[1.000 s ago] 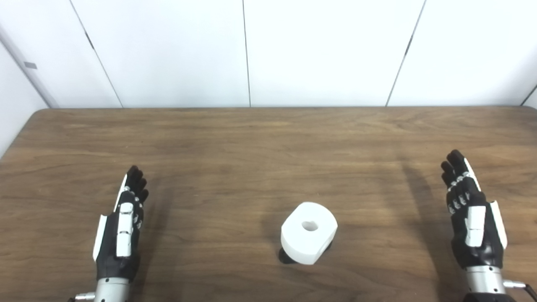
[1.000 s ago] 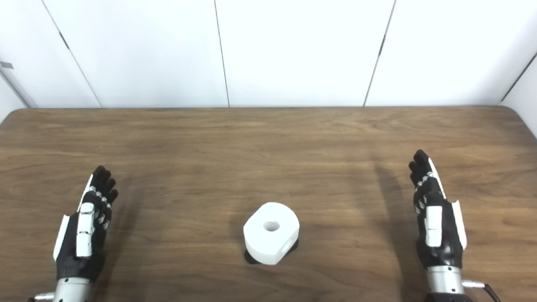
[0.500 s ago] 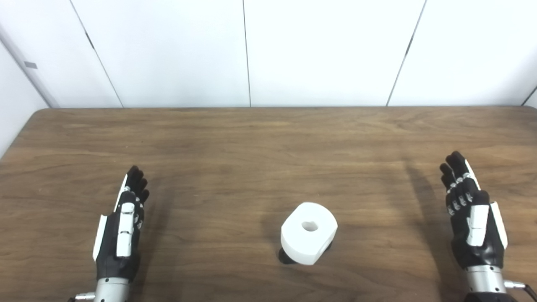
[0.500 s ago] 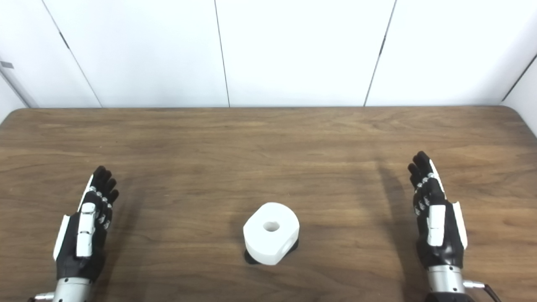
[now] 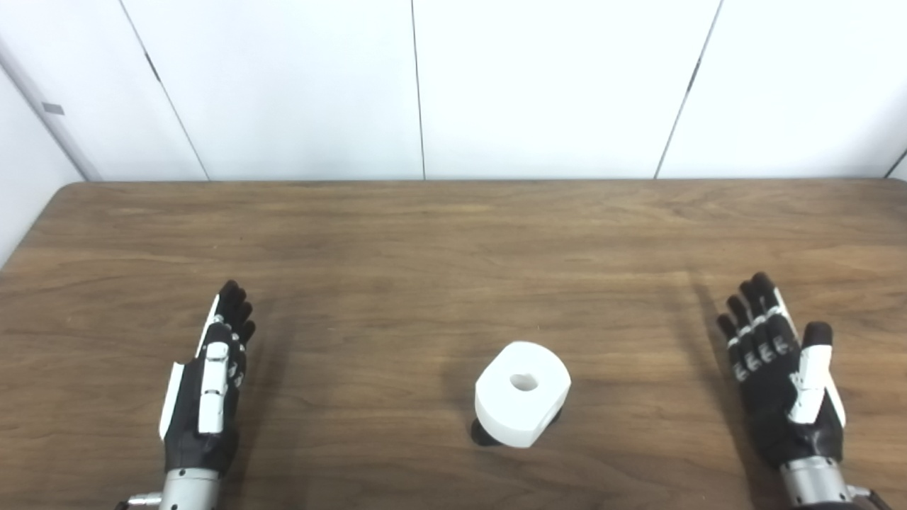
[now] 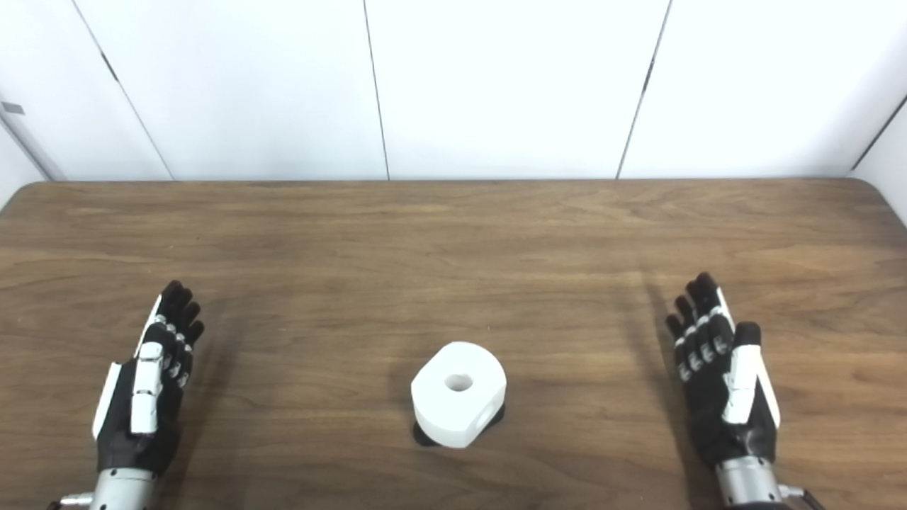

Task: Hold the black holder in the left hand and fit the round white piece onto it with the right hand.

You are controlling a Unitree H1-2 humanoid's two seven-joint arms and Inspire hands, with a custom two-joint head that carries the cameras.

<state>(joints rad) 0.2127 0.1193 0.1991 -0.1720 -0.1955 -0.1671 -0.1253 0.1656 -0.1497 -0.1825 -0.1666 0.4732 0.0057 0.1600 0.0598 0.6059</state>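
A round white piece (image 5: 522, 392) with a hole in its top sits on the wooden table (image 5: 439, 241), near the front and a little right of centre. Under its lower edge a sliver of the black holder (image 5: 482, 433) shows; the rest is hidden beneath the white piece. My left hand (image 5: 205, 386) rests far to the left of it, open, fingers straight and pointing away from me. My right hand (image 5: 779, 382) hovers far to the right, also open, with fingers spread and the palm turned partly toward the piece. Neither hand touches anything.
White wall panels (image 5: 553, 85) rise behind the table's far edge. The table's left edge slants in at the upper left corner (image 5: 42, 212).
My right hand has rolled, spreading its fingers and showing more of the palm. The left hand and the white piece stay put.
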